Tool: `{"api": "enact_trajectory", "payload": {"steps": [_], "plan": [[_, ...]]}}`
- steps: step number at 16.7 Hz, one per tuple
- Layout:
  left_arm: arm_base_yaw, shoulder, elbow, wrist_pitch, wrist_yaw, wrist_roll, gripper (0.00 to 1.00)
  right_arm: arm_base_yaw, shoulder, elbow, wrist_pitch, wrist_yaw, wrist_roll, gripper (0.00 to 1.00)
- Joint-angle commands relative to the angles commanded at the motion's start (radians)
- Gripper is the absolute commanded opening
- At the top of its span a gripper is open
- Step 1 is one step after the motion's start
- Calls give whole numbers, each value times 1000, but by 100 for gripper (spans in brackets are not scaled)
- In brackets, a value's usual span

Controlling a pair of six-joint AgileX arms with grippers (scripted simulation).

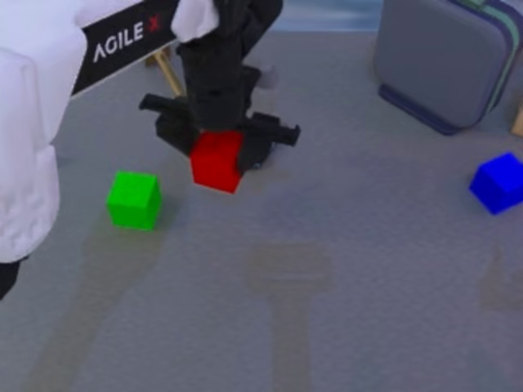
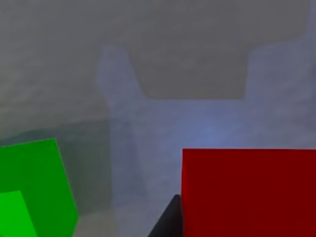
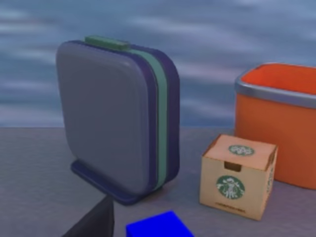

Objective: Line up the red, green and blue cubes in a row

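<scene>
The red cube [image 1: 216, 161] sits clamped between the black fingers of the left pincer [image 1: 219, 139], tilted slightly, over the grey table [image 1: 327, 310]. The green cube [image 1: 134, 199] rests on the table near that pincer, toward the table's left side. The blue cube [image 1: 498, 182] lies well apart at the right edge, below a grey-blue suitcase [image 1: 445, 57]. In the right wrist view a small printed carton [image 3: 238, 175] stands touching an orange bin [image 3: 279, 123]; whether the right pincer is apart or together cannot be told.
</scene>
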Motion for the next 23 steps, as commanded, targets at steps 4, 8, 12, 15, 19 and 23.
{"api": "enact_trajectory", "payload": {"steps": [4,8,12,15,19,23], "plan": [[-30,-157,-238,62,-2,-181,0,0,0,0,0,0,0,100],[-63,-311,-467,123,0,-364,0,0,0,0,0,0,0,100],[-77,-374,-537,149,1,-432,0,0,0,0,0,0,0,100],[-71,-370,-535,146,1,-429,0,0,0,0,0,0,0,100],[-71,-350,-586,222,-6,-431,0,0,0,0,0,0,0,100],[-75,-303,-688,377,-1,-431,0,0,0,0,0,0,0,100]]}}
